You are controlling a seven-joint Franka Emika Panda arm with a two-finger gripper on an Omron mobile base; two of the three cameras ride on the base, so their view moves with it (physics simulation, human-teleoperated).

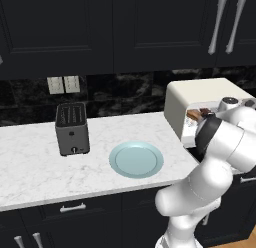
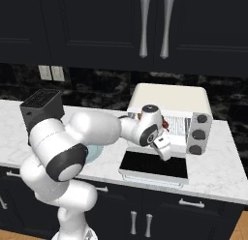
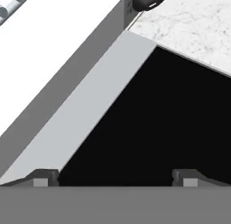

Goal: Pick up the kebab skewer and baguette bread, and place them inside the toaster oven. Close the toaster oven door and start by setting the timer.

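Note:
The cream-white toaster oven (image 1: 200,94) stands at the right of the counter with its door (image 2: 152,164) folded down flat, dark glass facing up. Inside on the rack lie the golden baguette bread (image 1: 192,113) and, beside it, the dark red-brown kebab skewer (image 1: 205,111). My gripper (image 2: 163,151) hangs open just above the lowered door, near its hinge side, holding nothing. In the hand view the gripper (image 3: 115,180) has its tips wide apart over the door's black glass (image 3: 171,119) and its pale frame (image 3: 90,105). Three dark knobs (image 2: 198,135) sit on the oven's right side.
An empty light blue plate (image 1: 136,159) lies on the white marble counter (image 1: 35,162) left of the oven. A dark grey slot toaster (image 1: 72,128) stands further left. Dark cabinets hang above and sit below. My own arm crosses in front of the oven's mouth.

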